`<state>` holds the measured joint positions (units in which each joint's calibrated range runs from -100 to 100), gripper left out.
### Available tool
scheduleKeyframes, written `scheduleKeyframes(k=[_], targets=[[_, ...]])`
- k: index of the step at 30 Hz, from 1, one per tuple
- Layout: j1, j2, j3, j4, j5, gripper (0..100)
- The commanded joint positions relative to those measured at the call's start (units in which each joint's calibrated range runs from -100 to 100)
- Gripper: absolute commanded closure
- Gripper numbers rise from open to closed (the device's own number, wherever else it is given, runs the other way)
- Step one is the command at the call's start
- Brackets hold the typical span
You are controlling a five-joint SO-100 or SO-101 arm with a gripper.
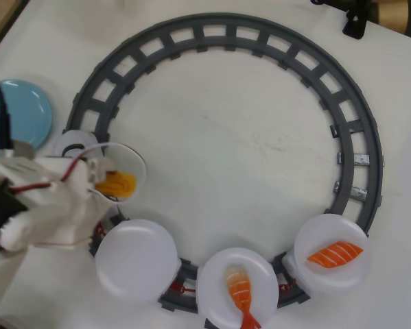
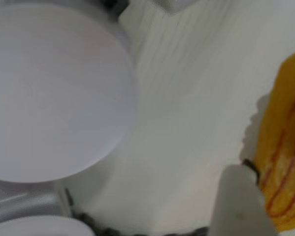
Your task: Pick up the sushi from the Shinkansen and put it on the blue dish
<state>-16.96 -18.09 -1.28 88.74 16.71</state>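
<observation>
tool (image 1: 112,179) pinching the egg sushi (image 1: 117,184); in the wrist view the yellow grooved piece (image 2: 282,147) sits against one finger (image 2: 238,201). pick appears done: the white plate (image 1: 136,259) just below the tool in the overhead view is bare. shinkansen nose (image 1: 73,144) just above the tool. blue dish (image 1: 23,110) up-left of the tool, nothing on it. left: carry over, release. salmon (image 1: 335,253) and shrimp (image 1: 241,291) pieces ride their plates, far right of the tool.

No readable text, label or number shows anywhere (plates and track included).
</observation>
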Motion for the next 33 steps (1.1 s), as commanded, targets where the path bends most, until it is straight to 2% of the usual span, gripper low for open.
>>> scheduleKeyframes(k=[1,11,16,22,28,33], targets=[[-7.3,-0.9,-8.1,2.8,-2.1,97],[-26.4,-0.9,-19.8,4.5,-8.5,97],[-34.1,-2.8,-20.0,4.3,-10.2,97],[-43.7,-6.3,-14.0,1.7,-11.4,97],[-45.0,-10.8,-4.5,-4.5,-12.1,97],[-44.8,-16.2,10.1,-12.8,-12.1,97]])
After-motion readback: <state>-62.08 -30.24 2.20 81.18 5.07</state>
